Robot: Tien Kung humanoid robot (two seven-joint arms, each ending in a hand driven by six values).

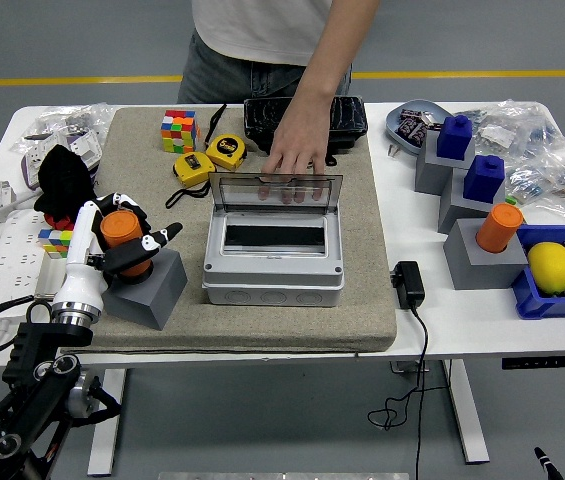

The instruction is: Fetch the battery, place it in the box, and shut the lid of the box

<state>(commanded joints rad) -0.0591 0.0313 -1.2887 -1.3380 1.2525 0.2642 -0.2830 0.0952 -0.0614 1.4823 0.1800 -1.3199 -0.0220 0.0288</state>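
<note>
Head view: the left hand (122, 240) has its fingers curled around the orange battery (120, 232), which sits in or just above the grey block (149, 287) at about 9 o'clock from the open grey box (273, 262); the right hand isn't in frame. A person's hand (295, 160) rests behind the clear lid (275, 187) at the box's 12 o'clock. The battery looks like a stiff, smooth, light cylinder, so I'd say grip around its sides, since it could slip.

Bright, even overhead light, soft short shadows, sharp focus throughout, slight glare on the white table (432, 330).
</note>
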